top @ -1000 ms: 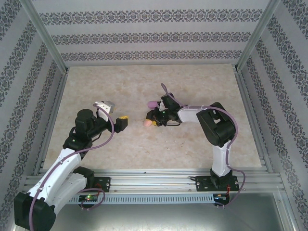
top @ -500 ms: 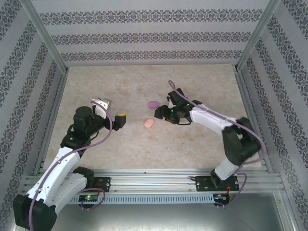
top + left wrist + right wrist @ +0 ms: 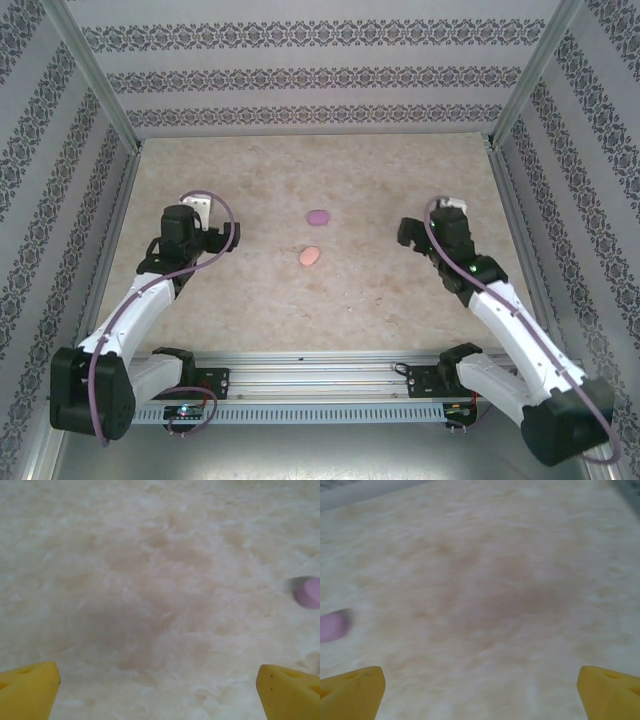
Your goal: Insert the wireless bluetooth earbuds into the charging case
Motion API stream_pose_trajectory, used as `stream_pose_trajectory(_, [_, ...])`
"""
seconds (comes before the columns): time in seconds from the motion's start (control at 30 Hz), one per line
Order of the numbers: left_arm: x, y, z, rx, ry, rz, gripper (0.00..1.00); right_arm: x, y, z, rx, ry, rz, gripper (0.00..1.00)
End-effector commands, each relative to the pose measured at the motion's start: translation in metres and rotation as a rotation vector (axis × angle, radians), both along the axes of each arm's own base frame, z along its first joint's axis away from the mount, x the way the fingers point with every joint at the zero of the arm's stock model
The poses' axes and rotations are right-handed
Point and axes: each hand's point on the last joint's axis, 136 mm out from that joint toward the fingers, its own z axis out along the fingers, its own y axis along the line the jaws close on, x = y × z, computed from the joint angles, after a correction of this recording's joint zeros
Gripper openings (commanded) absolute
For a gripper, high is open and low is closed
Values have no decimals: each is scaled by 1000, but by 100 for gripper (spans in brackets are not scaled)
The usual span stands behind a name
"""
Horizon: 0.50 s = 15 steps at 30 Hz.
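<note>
1. The jaws of the left gripper [image 3: 159, 692] stand wide. Its yellow tips sit at the two bottom corners of its wrist view, with nothing between them but bare table [image 3: 150, 580].
2. The jaws of the right gripper [image 3: 480, 692] stand just as wide (tips again in the two bottom corners). They hold nothing and hang over bare table.
3. Beyond the left tips, the purple case [image 3: 307, 592] lies at the right edge of that wrist view, blurred and cut by the frame. In the right wrist view the same case [image 3: 332, 626] lies at the left edge, also blurred and well clear of the tips.
4. From above, the purple case [image 3: 318, 216] is a small, flat lilac oval lying mid-table between the two arms. Its long axis runs roughly left to right.
5. The pink case [image 3: 310, 256] is a salmon oval of about the same size. It lies near the purple one on the side towards the arms, and the two do not touch. Its long axis is tilted, running from near-left to far-right (as far as so small a shape lets me judge).
6. Whether either lid is up or down is too small to tell.
7. Both grippers are well apart from the cases, the left one to their left and the right one to their right.
</note>
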Motion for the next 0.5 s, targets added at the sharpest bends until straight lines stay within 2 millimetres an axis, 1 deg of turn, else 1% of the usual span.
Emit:
stream_pose_trajectory(0.0, [11,14,7,36,-111,61,100,5,-33,9,-106,-191,-78,98])
stream_pose_trajectory(0.03, [10,18,3,68,-119,69,100,5,-36,6,-136,-236,-68,98])
stream_pose_trajectory(0.1, [9,35,-3,151,-130,137,100,4,-46,-1,-192,-294,-84,98])
stream_pose_trajectory(0.13, [8,41,-7,178,-132,163,100,2,-55,-12,-212,-304,-115,98])
stream_pose_trajectory(0.17, [6,46,-10,204,-142,179,100,0,-63,-19,-212,-307,-144,98])
stream_pose_trajectory(0.27, [3,54,-14,272,-216,200,100,5,-72,-36,-181,-295,-150,98])
stream_pose_trajectory(0.37, [5,59,-11,256,-320,241,100,13,-75,-44,-194,-288,-141,98])
stream_pose_trajectory(0.47, [17,50,-21,257,-332,182,100,24,-66,-51,-207,-294,-78,98])
